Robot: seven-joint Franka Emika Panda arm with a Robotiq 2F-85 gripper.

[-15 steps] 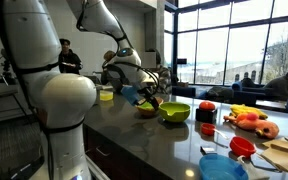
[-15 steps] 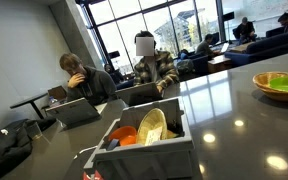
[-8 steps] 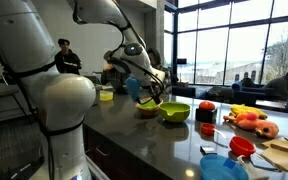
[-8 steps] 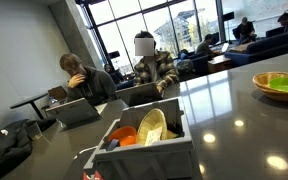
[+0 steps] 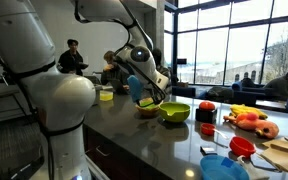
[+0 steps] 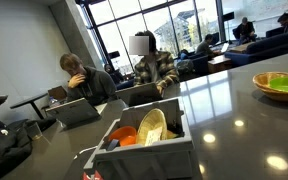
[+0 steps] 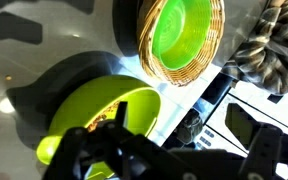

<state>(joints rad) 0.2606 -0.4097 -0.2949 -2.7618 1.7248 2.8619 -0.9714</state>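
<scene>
My gripper hangs over the dark counter in an exterior view, just above a wicker bowl and next to a lime green bowl. In the wrist view the gripper stands open, its dark fingers spread wide with nothing between them. Below it lie the lime green bowl and, further off, the wicker bowl with a green dish inside. A seated person's plaid jacket shows at the top right. A blue part sits on the wrist.
Fruit, red bowls, a blue plate and a cutting board fill the near end of the counter. A grey bin holds an orange bowl and a wicker basket. A yellow cup stands behind. People sit beyond the counter.
The arm has shifted the gripper slightly rightward over the wicker bowl. The jaws have stayed open.
</scene>
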